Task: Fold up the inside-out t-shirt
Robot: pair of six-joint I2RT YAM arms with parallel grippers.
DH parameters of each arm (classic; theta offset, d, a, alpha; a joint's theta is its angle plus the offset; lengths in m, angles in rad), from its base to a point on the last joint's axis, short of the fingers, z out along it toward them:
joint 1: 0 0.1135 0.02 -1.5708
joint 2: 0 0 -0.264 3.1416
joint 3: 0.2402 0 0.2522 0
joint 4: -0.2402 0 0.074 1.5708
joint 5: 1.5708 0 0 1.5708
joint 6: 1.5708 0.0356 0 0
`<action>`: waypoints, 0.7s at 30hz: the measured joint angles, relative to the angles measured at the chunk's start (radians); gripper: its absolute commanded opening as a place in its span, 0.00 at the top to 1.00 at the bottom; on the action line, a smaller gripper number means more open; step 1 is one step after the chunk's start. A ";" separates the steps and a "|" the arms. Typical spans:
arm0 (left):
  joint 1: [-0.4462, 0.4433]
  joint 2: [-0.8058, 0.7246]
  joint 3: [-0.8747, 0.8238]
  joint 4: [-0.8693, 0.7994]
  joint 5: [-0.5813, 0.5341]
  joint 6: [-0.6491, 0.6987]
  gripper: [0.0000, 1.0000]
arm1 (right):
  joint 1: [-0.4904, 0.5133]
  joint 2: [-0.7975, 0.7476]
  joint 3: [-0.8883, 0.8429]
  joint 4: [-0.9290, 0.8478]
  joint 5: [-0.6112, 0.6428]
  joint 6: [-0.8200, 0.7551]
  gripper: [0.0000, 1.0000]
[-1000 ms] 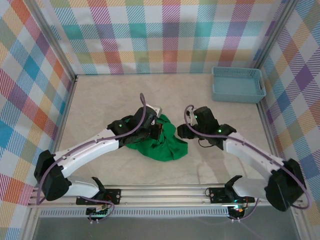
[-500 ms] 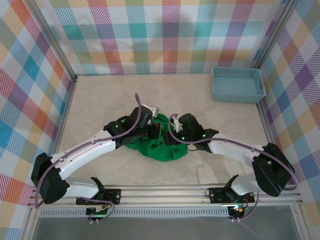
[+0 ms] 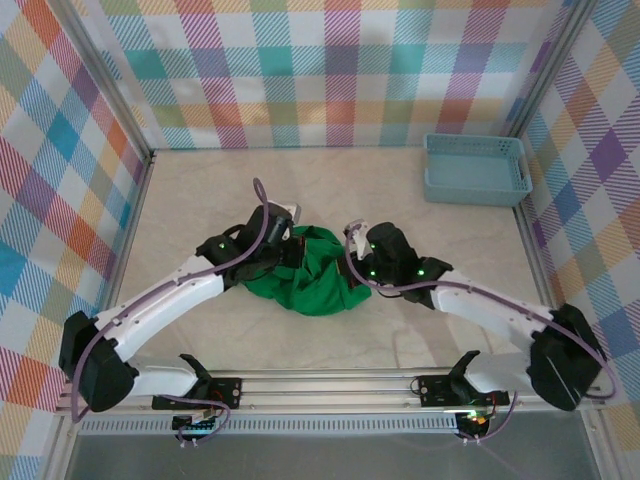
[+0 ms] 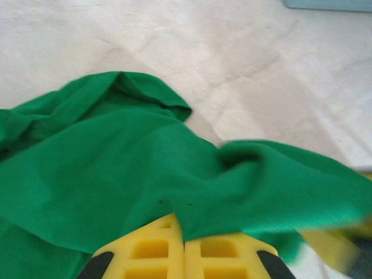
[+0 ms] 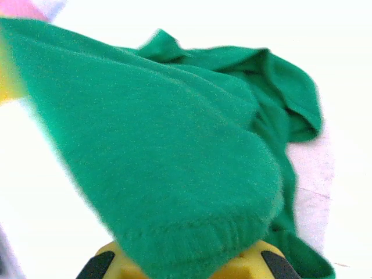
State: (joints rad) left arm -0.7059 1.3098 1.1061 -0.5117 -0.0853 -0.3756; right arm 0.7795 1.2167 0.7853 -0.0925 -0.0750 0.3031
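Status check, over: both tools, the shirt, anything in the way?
Left tool shut on the green t-shirt. Right tool shut on its hem. Shirt bunched mid-table, not folded. Blue basket in far right corner, well apart.

The shirt [image 3: 310, 272] is soft, matt green cloth; the right wrist view shows a fine knit and a stitched hem along its lower edge. The desk [image 3: 200, 200] is pale and matt, faintly creased like a sheet. The basket [image 3: 476, 170], upper right in the top view, is smooth light blue plastic. The left claw [image 4: 183, 232] is smooth yellow plastic with moulded pockets. The rail [image 3: 330, 380] along the bottom is brushed metal. The arm shells [image 3: 170, 298] are glossy white.
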 measured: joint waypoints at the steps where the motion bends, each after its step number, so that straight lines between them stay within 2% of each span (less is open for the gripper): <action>1: 0.016 0.031 0.019 -0.008 -0.006 0.002 0.85 | 0.000 -0.034 -0.017 0.010 -0.030 0.020 1.00; 2: 0.029 0.068 0.041 -0.016 -0.010 0.003 0.80 | 0.000 -0.055 -0.034 0.022 -0.054 0.039 1.00; 5: 0.048 0.208 0.124 -0.052 -0.021 0.010 0.76 | 0.002 -0.080 -0.080 0.035 -0.095 0.103 1.00; 8: 0.035 0.293 0.150 -0.071 -0.054 0.001 0.63 | -0.002 -0.071 -0.105 0.017 -0.085 0.156 1.00; 11: -0.013 0.262 0.106 -0.090 -0.084 -0.030 0.58 | -0.021 -0.046 -0.105 0.000 -0.057 0.197 1.00; 17: -0.173 0.065 -0.011 -0.076 -0.096 -0.132 0.53 | -0.046 -0.008 -0.106 -0.027 -0.005 0.237 1.00; 21: -0.203 0.103 -0.014 -0.028 -0.075 -0.173 0.56 | -0.047 -0.006 -0.107 -0.029 0.003 0.245 1.00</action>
State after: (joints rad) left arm -0.9092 1.4124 1.0916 -0.5400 -0.1600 -0.5484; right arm 0.7322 1.2102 0.6785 -0.1211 -0.0715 0.5476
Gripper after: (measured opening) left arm 0.451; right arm 0.069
